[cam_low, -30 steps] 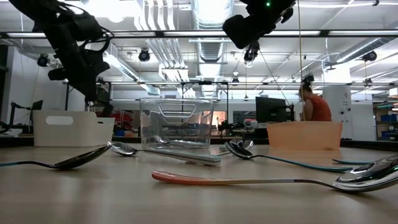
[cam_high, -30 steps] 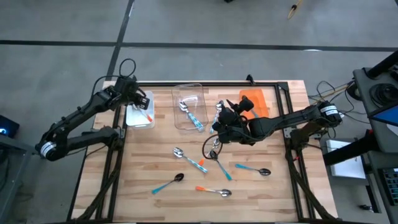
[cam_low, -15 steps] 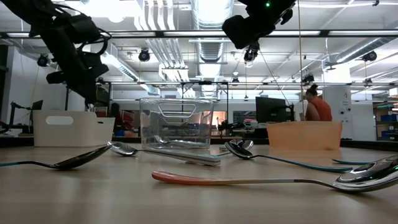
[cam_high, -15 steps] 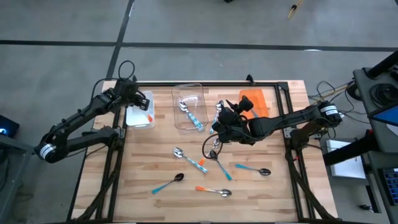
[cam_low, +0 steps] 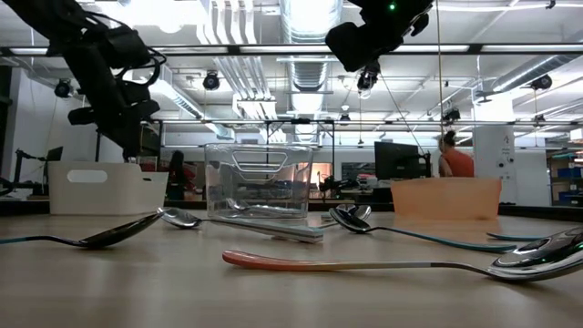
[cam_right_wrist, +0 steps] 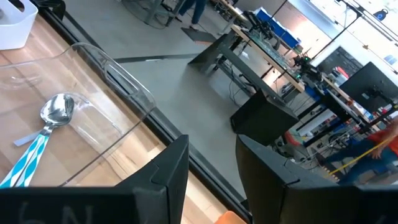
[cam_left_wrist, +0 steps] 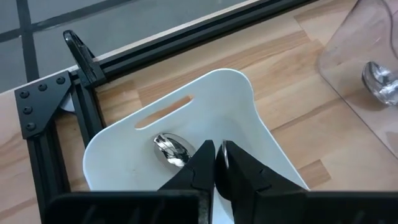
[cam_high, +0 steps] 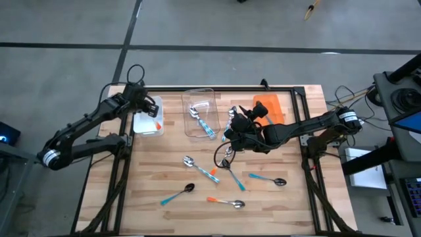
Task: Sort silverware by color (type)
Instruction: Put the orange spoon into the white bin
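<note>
My left gripper (cam_left_wrist: pixel 216 155) hangs over the white bin (cam_high: pixel 139 125) at the table's far left, shut on an orange-handled spoon. The spoon's silver bowl (cam_left_wrist: pixel 173 149) is up between the fingertips. Its orange handle end (cam_high: pixel 158 124) sticks out on the near side of the fingers. My right gripper (cam_right_wrist: pixel 211 168) is open with nothing between its fingers, held high between the clear bin (cam_high: pixel 212 92) and the orange bin (cam_high: pixel 271 105). Several spoons lie loose on the table, among them one at the middle (cam_high: pixel 200 168) and a near one (cam_high: pixel 227 202). My left gripper has the spoon's bowl between its two fingertips (cam_left_wrist: pixel 205 152); the fingers themselves hide the exact spot. The fingers slant down toward the table's far edge and lie roughly along the spoon. Another spoon's bowl is low inside the white bin.
The clear bin holds a spoon with a light blue handle (cam_high: pixel 205 124), also in the right wrist view (cam_right_wrist: pixel 56 112). A black frame (cam_left_wrist: pixel 93 68) runs along the table's far edge. A person (cam_low: pixel 451 155) moves in the room behind.
</note>
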